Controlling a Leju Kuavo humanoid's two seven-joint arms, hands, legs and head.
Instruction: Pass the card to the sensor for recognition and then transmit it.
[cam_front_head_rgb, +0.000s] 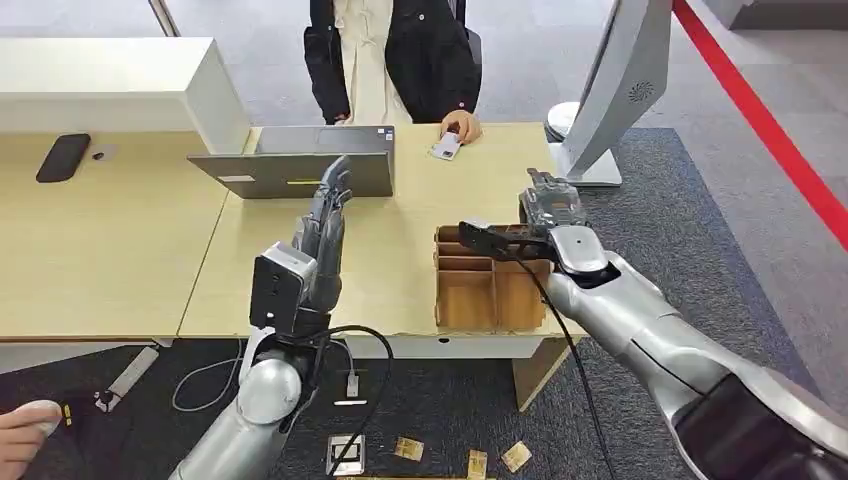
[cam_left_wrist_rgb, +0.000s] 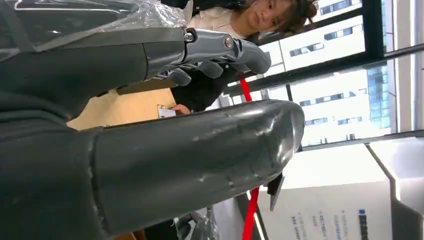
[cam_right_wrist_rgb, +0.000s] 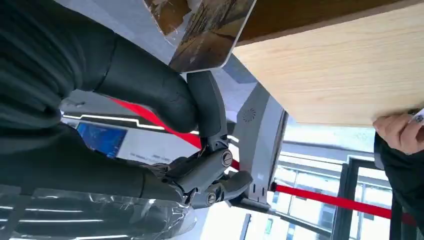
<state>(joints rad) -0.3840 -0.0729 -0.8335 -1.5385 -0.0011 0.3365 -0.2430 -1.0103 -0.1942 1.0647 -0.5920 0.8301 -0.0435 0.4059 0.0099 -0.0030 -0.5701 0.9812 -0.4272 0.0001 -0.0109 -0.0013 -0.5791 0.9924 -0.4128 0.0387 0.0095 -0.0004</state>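
Fingers (cam_right_wrist_rgb: 202, 107) of the right hand (cam_front_head_rgb: 548, 212) pinched a glossy, brown-patterned card (cam_right_wrist_rgb: 212, 35) against the thumb, over the cardboard box (cam_front_head_rgb: 490, 285) at the table's (cam_front_head_rgb: 400, 250) edge. Left hand (cam_front_head_rgb: 325, 225) raised, fingers straight and together, holding nothing. A person's hand (cam_front_head_rgb: 462, 125) rested on a phone (cam_front_head_rgb: 446, 147).

Bare tabletop (cam_front_head_rgb: 395, 250) between laptop (cam_front_head_rgb: 300, 170) and box (cam_front_head_rgb: 490, 290)

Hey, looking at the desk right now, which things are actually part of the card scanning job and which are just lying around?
Part of the job:
- card, pinched by the right hand
- white stand, likely the sensor
- cardboard box with compartments
- person's hand across the desk

Just lying about:
- laptop
- black phone
- floor cards
- power strip
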